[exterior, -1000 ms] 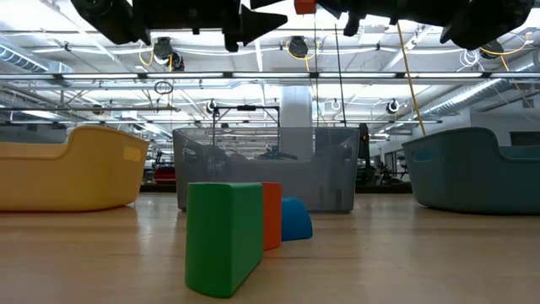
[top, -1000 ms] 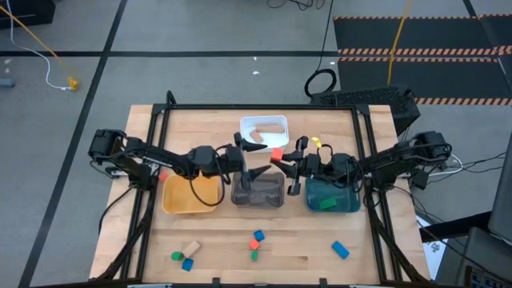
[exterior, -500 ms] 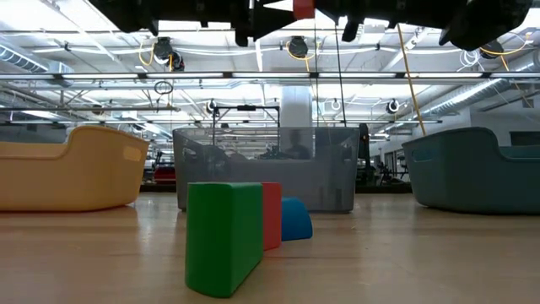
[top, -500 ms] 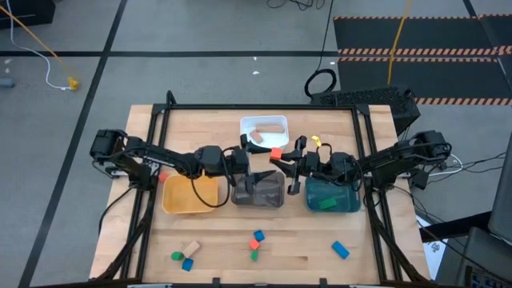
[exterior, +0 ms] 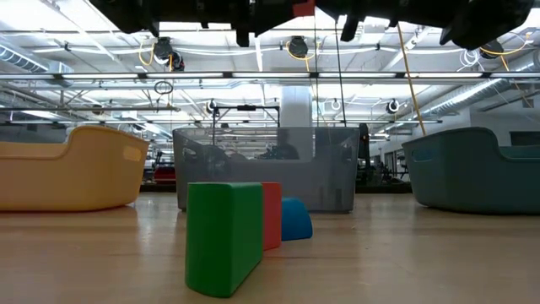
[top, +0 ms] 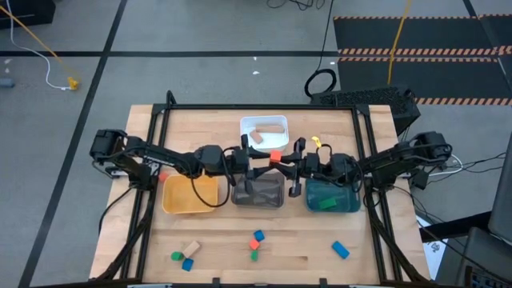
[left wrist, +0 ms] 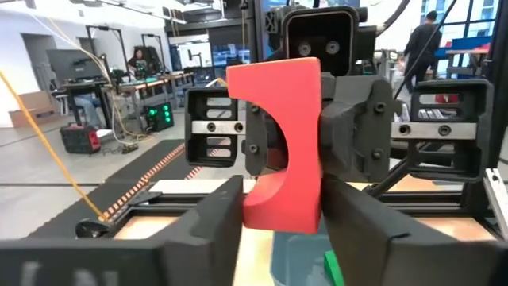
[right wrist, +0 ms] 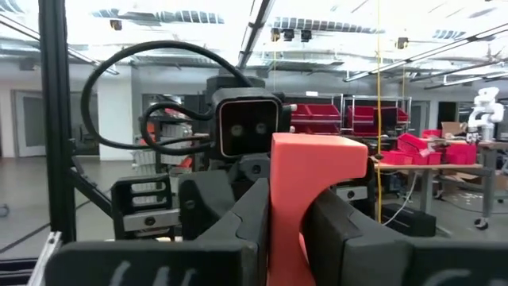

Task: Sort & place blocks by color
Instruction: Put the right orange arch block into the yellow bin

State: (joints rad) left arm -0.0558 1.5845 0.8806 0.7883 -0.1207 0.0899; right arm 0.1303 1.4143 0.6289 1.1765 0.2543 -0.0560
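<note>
A red block with an arched cut-out hangs in the air above the grey tray, between my two grippers. My left gripper comes at it from the table's left and my right gripper from the right; both are shut on it. The low view shows the block at the top edge. Several loose blocks lie near the front edge: green, tan, blue and another blue. My left gripper pinches the red block's lower part between its two fingers, coming level from the table's left. The block stands upright above the fingers, lifted clear. My right gripper pinches the same block low down between its two fingers, level from the table's right. The block's top rises above them.
A yellow tray, the grey tray and a teal tray holding a green block stand in a row mid-table. A white tray with tan blocks sits behind. In the low view green, red and blue blocks stand in front.
My left gripper, wide open a second ago, has gone a little toward the right, up to the red block, and has shut on it. My right gripper has kept hold, and the block stays in the air above the grey tray.
</note>
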